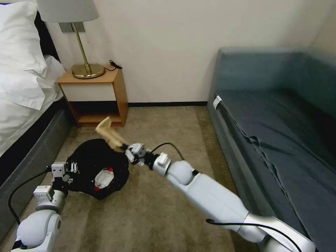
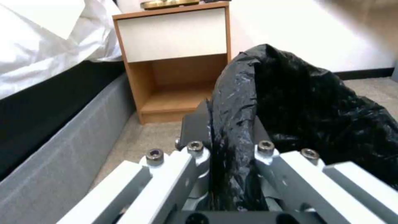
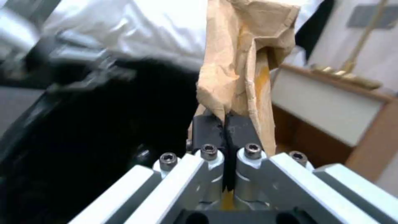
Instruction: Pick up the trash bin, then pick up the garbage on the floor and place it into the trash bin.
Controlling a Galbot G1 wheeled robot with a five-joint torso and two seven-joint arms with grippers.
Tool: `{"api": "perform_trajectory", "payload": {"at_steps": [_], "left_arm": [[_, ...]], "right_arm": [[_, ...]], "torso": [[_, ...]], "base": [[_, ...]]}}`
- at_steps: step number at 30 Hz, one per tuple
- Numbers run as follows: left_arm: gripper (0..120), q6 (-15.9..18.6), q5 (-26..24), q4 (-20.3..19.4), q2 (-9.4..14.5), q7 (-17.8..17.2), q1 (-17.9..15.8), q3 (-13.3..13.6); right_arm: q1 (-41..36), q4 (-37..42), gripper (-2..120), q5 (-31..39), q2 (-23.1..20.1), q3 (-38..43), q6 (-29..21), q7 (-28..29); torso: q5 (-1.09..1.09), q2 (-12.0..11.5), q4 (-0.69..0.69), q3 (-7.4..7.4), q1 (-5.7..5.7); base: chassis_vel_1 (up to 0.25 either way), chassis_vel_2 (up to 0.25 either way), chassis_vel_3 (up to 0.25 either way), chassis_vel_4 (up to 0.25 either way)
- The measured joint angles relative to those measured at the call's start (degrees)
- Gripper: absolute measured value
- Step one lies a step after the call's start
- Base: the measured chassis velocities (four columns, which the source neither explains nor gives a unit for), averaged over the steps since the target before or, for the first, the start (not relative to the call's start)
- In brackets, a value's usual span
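So my right gripper is pinched tight on one end of the tan paper bag. The bag sticks straight out past my fingertips, long axis angled up toward the nightstand, right at the trash bin's far rim. My left gripper clamps the bin's left rim, off the nightstand's front.
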Motion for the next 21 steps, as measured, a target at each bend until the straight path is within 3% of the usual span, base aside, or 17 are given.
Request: {"api": "perform_trajectory", "payload": {"at_steps": [14,21], "left_arm": [[7,0.0,0.4,1.0,-1.6,0.0,-0.6,0.5],[7,-0.1,0.3,1.8,-1.5,0.1,-0.8,0.4]], "right_arm": [[-3.0,-6.4,0,-4.0,3.1,-6.4,2.1,3.4],[-2.8,-6.8,27,-4.5,3.5,-7.0,2.1,4.9]], "torso": [[0.0,0.0,-0.01,0.0,0.0],[0.0,0.0,0.0,0.0,0.0]], "base": [[0.0,0.0,0.0,0.0],[0.0,0.0,0.0,0.0]]}}
